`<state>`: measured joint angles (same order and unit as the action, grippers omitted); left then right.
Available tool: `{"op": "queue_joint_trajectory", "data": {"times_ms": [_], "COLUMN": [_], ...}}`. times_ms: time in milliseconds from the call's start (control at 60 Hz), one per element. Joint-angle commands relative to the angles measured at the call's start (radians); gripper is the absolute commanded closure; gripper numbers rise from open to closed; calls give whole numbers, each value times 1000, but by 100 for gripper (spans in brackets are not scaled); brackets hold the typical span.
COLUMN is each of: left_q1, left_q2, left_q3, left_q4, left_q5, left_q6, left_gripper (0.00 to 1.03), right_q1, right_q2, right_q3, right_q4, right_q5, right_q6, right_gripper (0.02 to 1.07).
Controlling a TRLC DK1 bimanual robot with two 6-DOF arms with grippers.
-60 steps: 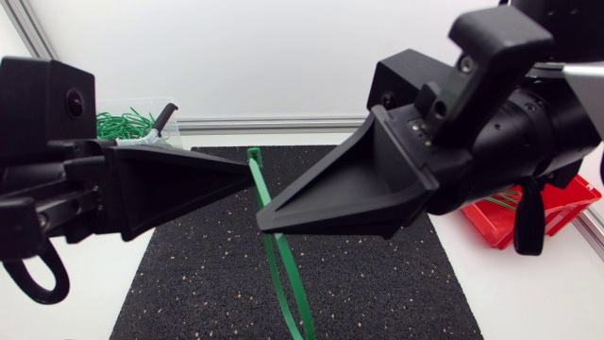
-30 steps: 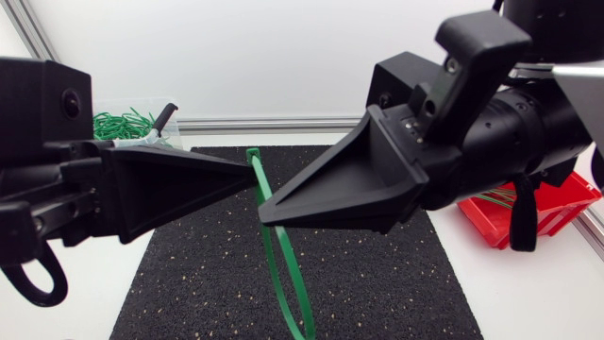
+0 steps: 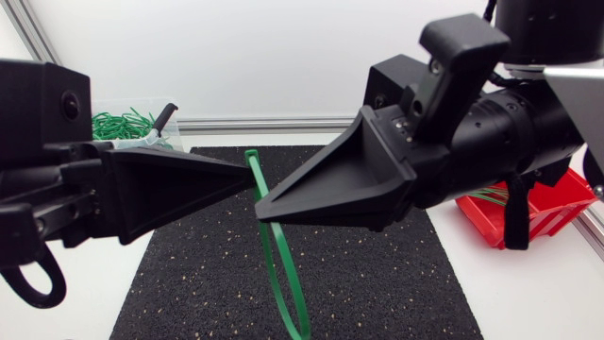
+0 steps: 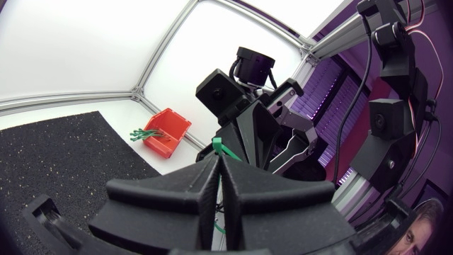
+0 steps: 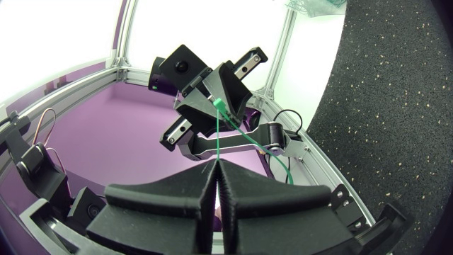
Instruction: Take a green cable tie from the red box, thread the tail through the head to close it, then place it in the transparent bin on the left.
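A green cable tie hangs as a long loop over the black mat, held between both grippers. My left gripper is shut on the tie just below its head. My right gripper is shut on a strand slightly lower, tip to tip with the left one. In the left wrist view the tie's head pokes out past the shut left gripper. In the right wrist view the tie runs from the shut right gripper to the left gripper.
The red box with green ties sits at the table's right edge, partly behind my right arm. The transparent bin with several closed ties stands at the back left. An aluminium rail runs along the far edge.
My right arm has shifted slightly to the left and its fingertips have risen a little toward the left gripper. The left arm and the tie's head have barely moved.
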<state>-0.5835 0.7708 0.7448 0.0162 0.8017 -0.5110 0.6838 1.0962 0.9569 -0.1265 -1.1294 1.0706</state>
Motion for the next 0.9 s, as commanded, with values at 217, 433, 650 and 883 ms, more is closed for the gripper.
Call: {"op": "queue_joint_trajectory", "data": {"times_ms": [217,433,650,883], "left_q1": [-50,-72,-72,-85], "left_q2": [-15,-27,-65,-77], "left_q3": [-15,-15,-16,-21], "left_q4": [1,-5,-21,-32], "left_q5": [-32,-61,-102,-124], "left_q6": [32,48,80,101], "left_gripper": [100,100,100,100], "right_q1": [-18,-24,-10,-15], "right_q2": [28,60,88,99], "right_q3": [32,55,68,97], "right_q4": [39,39,7,-18], "right_q5": [20,26,28,28], "right_q6": [34,40,40,40], "right_gripper": [101,101,101,101]}}
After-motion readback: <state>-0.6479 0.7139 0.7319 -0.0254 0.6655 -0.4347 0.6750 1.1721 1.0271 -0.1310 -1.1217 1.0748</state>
